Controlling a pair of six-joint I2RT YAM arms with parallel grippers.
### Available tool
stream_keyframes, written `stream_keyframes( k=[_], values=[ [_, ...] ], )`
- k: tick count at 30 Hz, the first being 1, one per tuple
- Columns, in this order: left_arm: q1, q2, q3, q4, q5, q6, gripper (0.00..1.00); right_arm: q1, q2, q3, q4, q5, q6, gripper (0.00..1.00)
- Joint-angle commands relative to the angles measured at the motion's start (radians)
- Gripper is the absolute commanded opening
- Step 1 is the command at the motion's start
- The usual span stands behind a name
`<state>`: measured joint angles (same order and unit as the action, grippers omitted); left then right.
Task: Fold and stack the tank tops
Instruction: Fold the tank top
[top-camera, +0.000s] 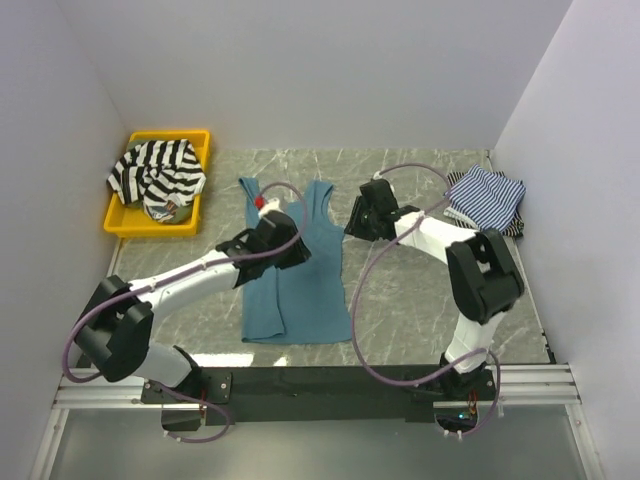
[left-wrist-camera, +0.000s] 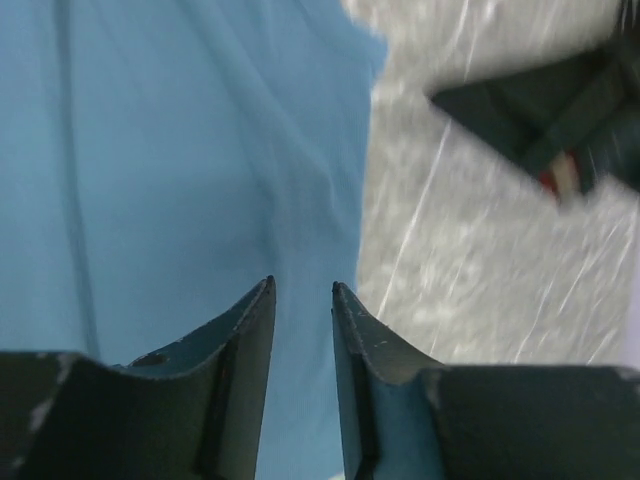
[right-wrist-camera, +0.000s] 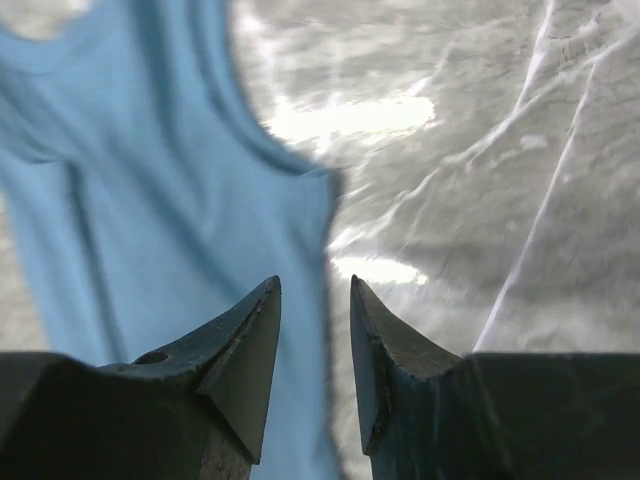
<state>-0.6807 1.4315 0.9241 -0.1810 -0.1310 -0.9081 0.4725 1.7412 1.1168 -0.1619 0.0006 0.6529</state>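
A plain teal-blue tank top (top-camera: 295, 285) lies spread flat in the middle of the table, straps toward the far wall. My left gripper (top-camera: 298, 248) hovers over its upper part. In the left wrist view its jaws (left-wrist-camera: 303, 290) stand partly apart with only teal cloth (left-wrist-camera: 180, 150) showing below the gap, close to the top's right edge. My right gripper (top-camera: 350, 226) hangs over that same edge near the armhole. Its jaws (right-wrist-camera: 315, 285) are apart, one over teal cloth (right-wrist-camera: 150, 200) and one over bare table. Neither holds anything.
A yellow tray (top-camera: 170, 135) at the back left holds a black-and-white striped top (top-camera: 155, 170). A thin blue-and-white striped top (top-camera: 487, 197) lies folded on a black-and-white striped one at the back right. White walls close in three sides. The right arm's dark body (left-wrist-camera: 540, 110) shows in the left wrist view.
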Motion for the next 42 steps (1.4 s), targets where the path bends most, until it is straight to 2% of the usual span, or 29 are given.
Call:
stream_keyframes(
  k=[1,8,19,28,32,35,36,38,42],
  values=[
    [-0.095,-0.04,-0.031,0.038,-0.071,-0.034,0.34,-0.018,0.078,0.078,-0.031,-0.051,-0.032,0.41],
    [-0.307,0.018,-0.004,0.006,-0.139,-0.049,0.3,-0.051,0.196,0.164,-0.034,-0.076,-0.036,0.41],
    [-0.388,0.064,-0.027,0.026,-0.137,-0.095,0.3,-0.052,0.218,0.166,-0.002,-0.074,-0.016,0.44],
    [-0.437,0.129,0.004,0.023,-0.133,-0.087,0.29,-0.052,0.273,0.224,-0.036,-0.065,-0.012,0.41],
    [-0.45,0.148,0.016,0.035,-0.119,-0.077,0.29,-0.052,0.281,0.235,-0.047,-0.06,-0.013,0.29],
    [-0.473,0.179,0.033,0.051,-0.101,-0.063,0.33,-0.052,0.274,0.226,-0.042,-0.053,-0.013,0.14],
    [-0.48,0.2,0.041,0.052,-0.099,-0.057,0.34,-0.051,0.271,0.222,-0.041,-0.047,-0.013,0.05],
    [-0.506,0.236,0.067,0.043,-0.102,-0.051,0.36,-0.052,0.258,0.207,-0.037,-0.036,-0.013,0.01],
    [-0.543,0.276,0.104,0.022,-0.124,-0.048,0.39,-0.06,0.235,0.184,-0.027,-0.031,-0.01,0.0]
  ],
)
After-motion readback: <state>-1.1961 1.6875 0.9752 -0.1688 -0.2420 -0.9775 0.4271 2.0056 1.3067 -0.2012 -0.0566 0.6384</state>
